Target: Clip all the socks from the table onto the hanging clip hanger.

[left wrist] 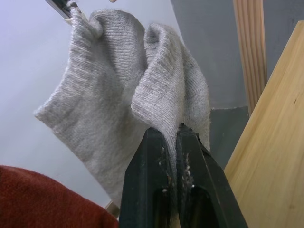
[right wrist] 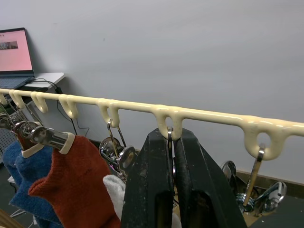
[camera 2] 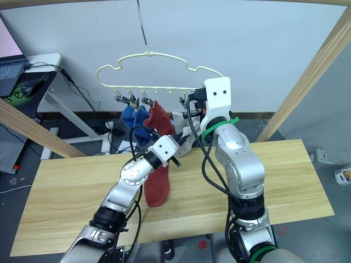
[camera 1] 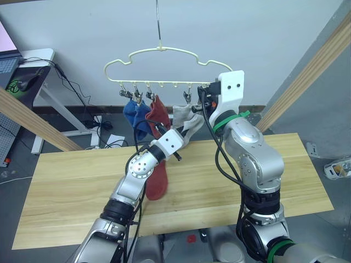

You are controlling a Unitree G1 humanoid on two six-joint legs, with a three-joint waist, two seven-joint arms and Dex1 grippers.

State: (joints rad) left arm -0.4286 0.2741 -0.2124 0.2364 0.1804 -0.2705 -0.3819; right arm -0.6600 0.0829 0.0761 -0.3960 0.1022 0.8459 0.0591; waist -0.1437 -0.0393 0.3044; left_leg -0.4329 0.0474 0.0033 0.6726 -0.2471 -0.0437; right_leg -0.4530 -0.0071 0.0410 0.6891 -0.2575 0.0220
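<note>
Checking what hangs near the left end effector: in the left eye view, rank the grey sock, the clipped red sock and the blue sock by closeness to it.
1. Grey sock, pinched by the left end effector.
2. Clipped red sock, hanging just to its left.
3. Blue sock, farthest left on the clip hanger.

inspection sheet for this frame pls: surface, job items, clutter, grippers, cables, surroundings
Surface: pale wooden table, a red sock seen lying on its visible part.
Job's things: clip hanger hangs from a hook; blue socks and a red sock are clipped on; a grey sock hangs from one clip by a corner; a second red sock lies on the table by the left arm.
Clutter: nothing else seen on the table.
Grippers: left gripper is shut on the grey sock; right gripper is shut on a clip's wire under the hanger bar.
Cables: black cables run along both arms; more lie on the floor.
Surroundings: grey wall, wooden frame poles, desk with laptop.
</note>
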